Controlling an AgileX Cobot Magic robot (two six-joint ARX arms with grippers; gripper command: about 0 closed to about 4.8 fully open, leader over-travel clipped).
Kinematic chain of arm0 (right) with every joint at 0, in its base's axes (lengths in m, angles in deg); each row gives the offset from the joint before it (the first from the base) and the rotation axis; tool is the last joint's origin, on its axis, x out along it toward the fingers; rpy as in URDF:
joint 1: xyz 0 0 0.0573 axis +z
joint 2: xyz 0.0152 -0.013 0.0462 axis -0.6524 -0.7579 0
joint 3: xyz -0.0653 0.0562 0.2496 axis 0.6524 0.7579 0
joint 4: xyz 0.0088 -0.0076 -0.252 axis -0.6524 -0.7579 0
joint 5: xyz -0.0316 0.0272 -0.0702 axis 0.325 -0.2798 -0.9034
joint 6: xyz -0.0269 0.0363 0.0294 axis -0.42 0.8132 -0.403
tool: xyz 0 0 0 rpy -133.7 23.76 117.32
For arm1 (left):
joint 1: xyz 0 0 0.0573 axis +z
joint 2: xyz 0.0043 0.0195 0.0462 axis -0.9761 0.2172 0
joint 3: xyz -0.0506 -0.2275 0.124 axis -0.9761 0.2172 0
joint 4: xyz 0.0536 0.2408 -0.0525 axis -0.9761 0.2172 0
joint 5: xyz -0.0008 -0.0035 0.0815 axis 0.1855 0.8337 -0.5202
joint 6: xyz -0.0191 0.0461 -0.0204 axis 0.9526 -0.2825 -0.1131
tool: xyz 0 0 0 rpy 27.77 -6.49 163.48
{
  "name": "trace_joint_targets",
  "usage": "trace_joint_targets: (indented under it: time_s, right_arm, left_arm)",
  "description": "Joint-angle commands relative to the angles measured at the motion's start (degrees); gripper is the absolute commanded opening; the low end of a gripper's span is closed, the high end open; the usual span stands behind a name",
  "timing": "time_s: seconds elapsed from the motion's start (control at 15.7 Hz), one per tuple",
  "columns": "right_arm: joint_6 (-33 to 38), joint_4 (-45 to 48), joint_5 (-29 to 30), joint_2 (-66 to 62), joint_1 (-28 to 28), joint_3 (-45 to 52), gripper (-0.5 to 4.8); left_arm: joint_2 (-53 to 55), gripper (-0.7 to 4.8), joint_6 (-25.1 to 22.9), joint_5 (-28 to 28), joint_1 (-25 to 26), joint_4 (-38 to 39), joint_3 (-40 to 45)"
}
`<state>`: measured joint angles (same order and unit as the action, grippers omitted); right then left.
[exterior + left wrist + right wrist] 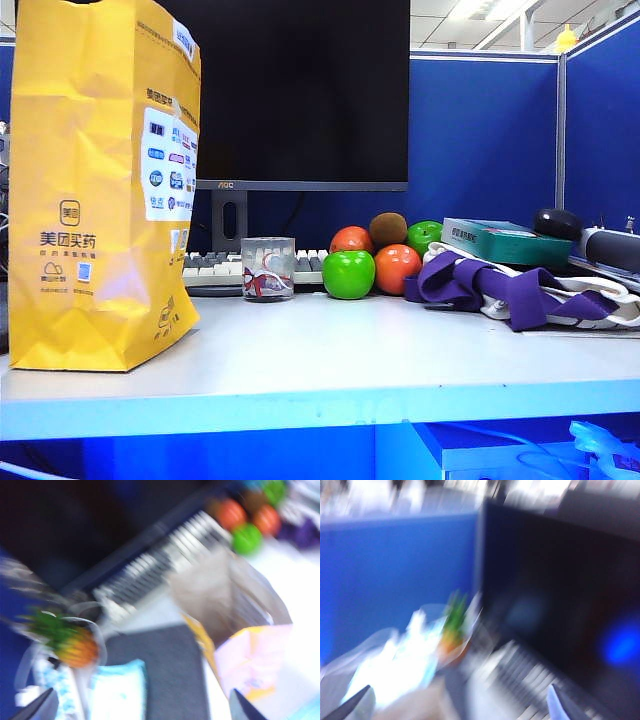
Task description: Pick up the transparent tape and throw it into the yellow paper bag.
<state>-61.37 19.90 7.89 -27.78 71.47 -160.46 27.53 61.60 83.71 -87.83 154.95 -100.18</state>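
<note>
Tape is nowhere in view; we judge it light and stiff (best pinched across its rim). Left gripper (142,706) hangs spread above the yellow paper bag (235,630); right gripper (457,705) empty, spread.

White table (330,350) — yellow paper bag (90,190), glass cup (268,268), fruit (372,258), purple cloth (500,285).

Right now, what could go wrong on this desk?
The left gripper hangs above the yellow paper bag, jaws open; the right gripper, also open, faces the monitor. Both wrist views are blurred, so a swinging arm might tip the tall bag. No transparent tape shows anywhere, so it may have missed the bag's mouth.
</note>
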Motion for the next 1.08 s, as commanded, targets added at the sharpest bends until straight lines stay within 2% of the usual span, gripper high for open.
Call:
trace_joint_targets:
  time_s: [0.06, 0.19, 0.38, 0.51, 0.64, 0.83, 0.89, 1.08]
  right_arm:
    - [-1.88, -6.78, -1.79, 10.19, -2.36, 0.0, 4.79]
    - [-6.8, -14.43, -4.46, 15.69, -2.27, 0.04, 4.79]
    - [-9.22, -23.28, -8.0, 22.8, -2.16, 1.01, 4.79]
    - [-10.97, -24.06, -13.49, 26.91, -2.16, 5.62, 4.79]
    - [-10.86, -22.58, -15.8, 30.67, -2.19, 12.79, 4.79]
    - [-10.34, -16.41, -17.66, 37.81, -2.16, 29.92, 4.79]
    - [-8.0, -8.66, -17.49, 43.93, -2.16, 43.28, 4.79]
    - [-5.11, 10.71, -17.86, 61.35, -2.16, 71.14, 4.79]
  left_arm:
    - [-8.79, 4.79, 3.65, -0.48, 0.02, -0.9, -0.22]
    - [-14.14, 4.79, 3.56, 0.04, 0.02, -0.46, -0.22]
    - [-21.97, 4.79, 3.23, -0.07, -0.04, 3.21, 0.5]
    - [-25.75, 4.79, 4.92, -0.7, -0.04, 3.13, 5.05]
    - [-29.92, 4.79, 7.43, -2.71, -0.07, 1.7, 13.73]
    - [-37.83, 4.79, 11.58, -1.14, -0.04, -8.55, 30.97]
    - [-42.58, 4.79, 14.75, -0.13, -0.04, -15.56, 38.95]
    - [-46.86, 4.79, 14.56, -1.38, -0.04, -22.67, 44.78]
